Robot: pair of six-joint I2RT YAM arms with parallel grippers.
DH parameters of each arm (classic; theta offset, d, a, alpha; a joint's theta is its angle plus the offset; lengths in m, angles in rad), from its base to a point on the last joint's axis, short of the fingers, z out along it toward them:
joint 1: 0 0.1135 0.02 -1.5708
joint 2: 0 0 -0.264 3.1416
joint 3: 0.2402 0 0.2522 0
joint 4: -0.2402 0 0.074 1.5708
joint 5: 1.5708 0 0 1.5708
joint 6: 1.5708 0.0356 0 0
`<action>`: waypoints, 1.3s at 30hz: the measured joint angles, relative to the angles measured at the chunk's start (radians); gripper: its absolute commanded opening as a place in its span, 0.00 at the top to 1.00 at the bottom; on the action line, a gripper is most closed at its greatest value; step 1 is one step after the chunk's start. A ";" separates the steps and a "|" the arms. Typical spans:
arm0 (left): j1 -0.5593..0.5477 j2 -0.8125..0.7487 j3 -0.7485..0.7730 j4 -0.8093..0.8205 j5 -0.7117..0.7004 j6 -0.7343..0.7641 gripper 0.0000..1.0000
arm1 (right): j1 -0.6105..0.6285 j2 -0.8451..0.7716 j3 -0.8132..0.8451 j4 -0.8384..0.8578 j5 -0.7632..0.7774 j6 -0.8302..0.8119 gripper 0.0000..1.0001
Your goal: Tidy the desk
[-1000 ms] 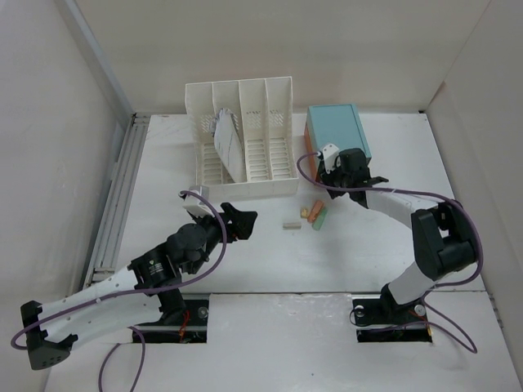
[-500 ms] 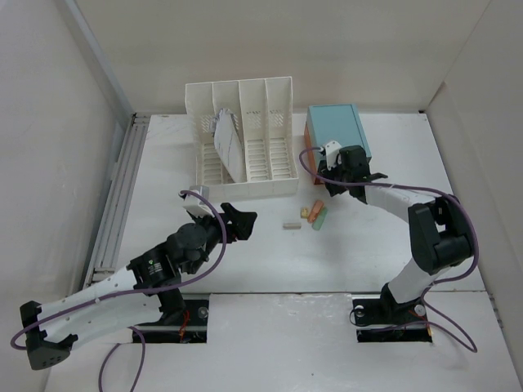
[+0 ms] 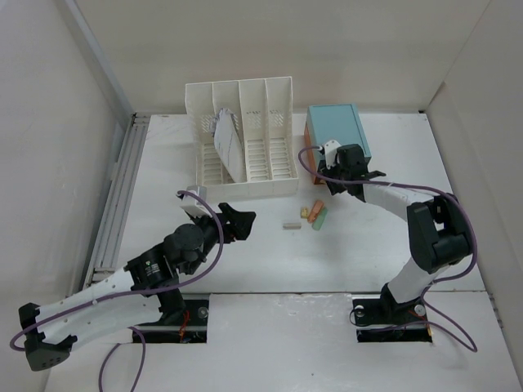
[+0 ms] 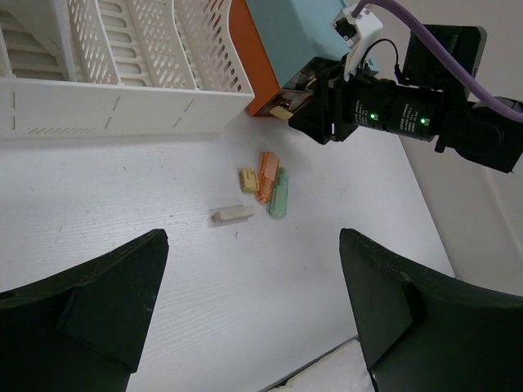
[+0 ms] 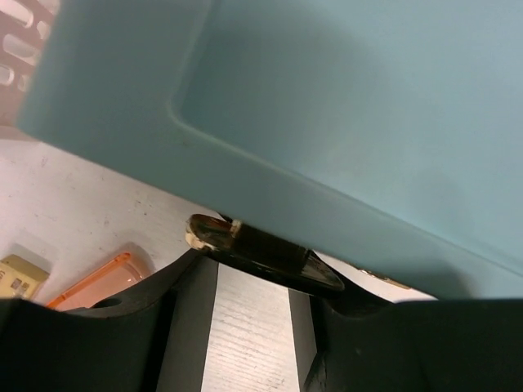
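The white desk (image 3: pixel 368 245) carries a beige eraser (image 3: pixel 290 222) and yellow (image 3: pixel 305 212), orange (image 3: pixel 313 212) and green (image 3: pixel 319 217) markers at its middle. My left gripper (image 3: pixel 243 222) is open and empty, hovering left of them; its wrist view shows them ahead (image 4: pixel 266 175). My right gripper (image 3: pixel 328 171) is at the front lower edge of the teal drawer box (image 3: pixel 337 131). It is part open around a small dark brown item with a cream end (image 5: pixel 261 249), pressed against the box (image 5: pixel 327 106).
A white slotted file rack (image 3: pixel 270 139) with papers (image 3: pixel 229 145) stands at the back left of the box. A grey rail (image 3: pixel 114 204) runs along the desk's left edge. White walls enclose the sides and back.
My right gripper has stayed almost still against the teal box with the dark item. My left arm has stayed almost still too.
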 measured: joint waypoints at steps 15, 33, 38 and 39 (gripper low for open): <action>0.000 -0.007 0.006 -0.018 0.002 -0.004 0.17 | 0.034 0.006 0.003 -0.010 0.053 -0.063 0.49; 0.000 -0.018 0.025 -0.039 0.003 -0.005 0.17 | 0.032 0.006 -0.003 -0.028 -0.003 -0.154 0.58; 0.000 -0.018 0.025 -0.041 0.003 -0.005 0.17 | 0.056 0.021 0.002 -0.051 -0.045 -0.170 0.56; 0.000 -0.018 0.025 -0.041 0.002 -0.005 0.17 | 0.065 0.027 0.004 -0.052 -0.059 -0.174 0.56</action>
